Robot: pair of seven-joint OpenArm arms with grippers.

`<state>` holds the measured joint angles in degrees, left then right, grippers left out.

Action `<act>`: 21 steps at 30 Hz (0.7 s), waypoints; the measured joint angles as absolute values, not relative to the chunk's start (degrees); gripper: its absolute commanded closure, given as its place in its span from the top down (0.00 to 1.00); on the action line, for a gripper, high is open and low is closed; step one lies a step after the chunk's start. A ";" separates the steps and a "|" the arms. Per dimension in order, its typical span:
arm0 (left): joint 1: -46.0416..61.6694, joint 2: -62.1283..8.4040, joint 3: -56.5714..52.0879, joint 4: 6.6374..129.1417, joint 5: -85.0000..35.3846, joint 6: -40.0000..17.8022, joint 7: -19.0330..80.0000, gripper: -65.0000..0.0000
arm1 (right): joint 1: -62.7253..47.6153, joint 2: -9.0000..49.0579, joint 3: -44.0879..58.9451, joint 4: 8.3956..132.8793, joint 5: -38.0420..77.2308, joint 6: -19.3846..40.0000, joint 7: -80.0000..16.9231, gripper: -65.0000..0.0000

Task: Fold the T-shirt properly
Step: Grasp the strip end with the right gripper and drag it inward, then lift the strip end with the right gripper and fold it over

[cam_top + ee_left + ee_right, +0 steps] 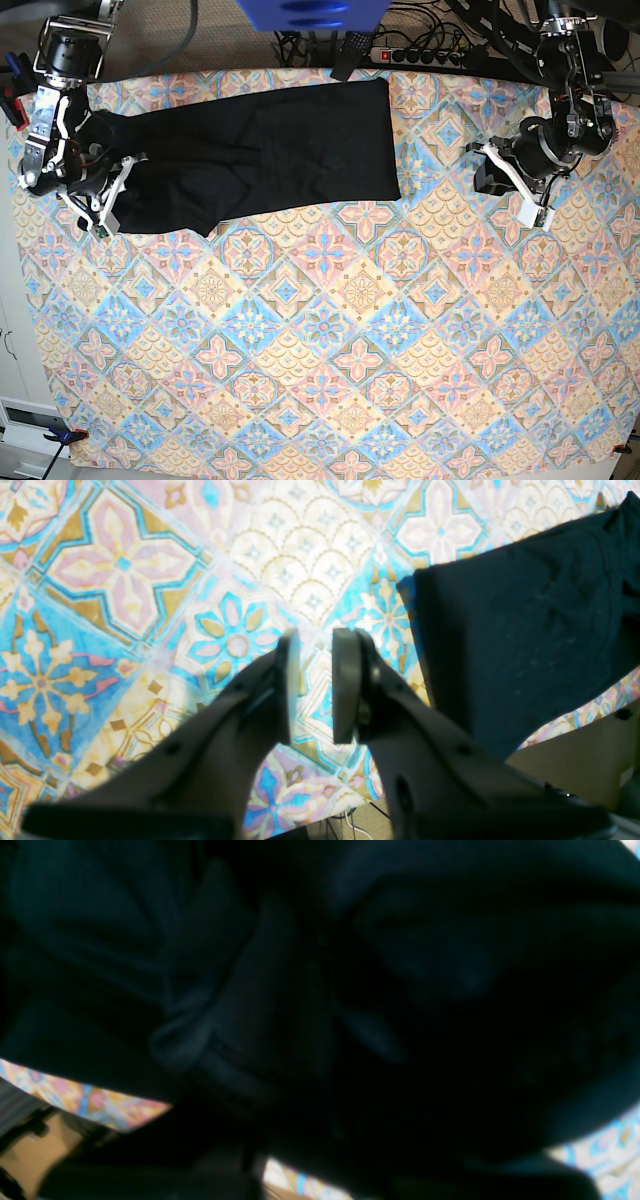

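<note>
I am gripping the shirt, lying long along the tabletop's far edge, in the right gripper, its jaws seemingly clenched on cloth, while the left gripper is hovering slightly parted, empty; next I judge a crosswise fold.

You see a large patterned cloth that covers the whole work surface; it has diamond tiles with flowers in blue, pink, orange and cream. At the far edge, you can find a white power strip with black cables around it, lying on a beige floor. Beside it, at the top middle, a blue object comes into the picture. At the near left corner, a small clamp sits at the cloth's edge, and a white cabinet stands along the left side.
</note>
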<state>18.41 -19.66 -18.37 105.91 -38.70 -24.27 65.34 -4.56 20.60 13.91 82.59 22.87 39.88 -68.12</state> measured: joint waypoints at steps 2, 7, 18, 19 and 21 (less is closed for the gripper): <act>18.41 -19.68 -18.37 105.91 -38.68 -24.25 65.34 0.16 | -4.97 20.60 12.91 84.97 22.72 39.79 -68.69 0.05; 18.41 -19.66 -18.37 105.91 -38.70 -24.27 65.34 0.15 | -4.58 20.99 1.91 96.44 22.63 39.99 -67.90 0.05; 18.92 -19.68 -18.37 105.91 -38.52 -24.25 65.39 0.15 | -10.15 18.87 -9.13 108.14 21.87 39.83 -68.69 0.05; 18.96 -19.53 -18.37 105.91 -38.57 -24.27 65.36 0.15 | -10.17 18.11 -10.15 108.51 21.89 39.83 -68.58 0.05; 19.27 -19.40 -18.37 105.91 -38.68 -24.27 65.32 0.15 | -10.35 16.88 -12.23 108.99 22.90 39.86 -67.77 0.05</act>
<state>19.27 -19.40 -18.37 105.91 -38.68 -24.27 65.32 -10.35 16.88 -12.23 108.99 22.90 39.86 -67.77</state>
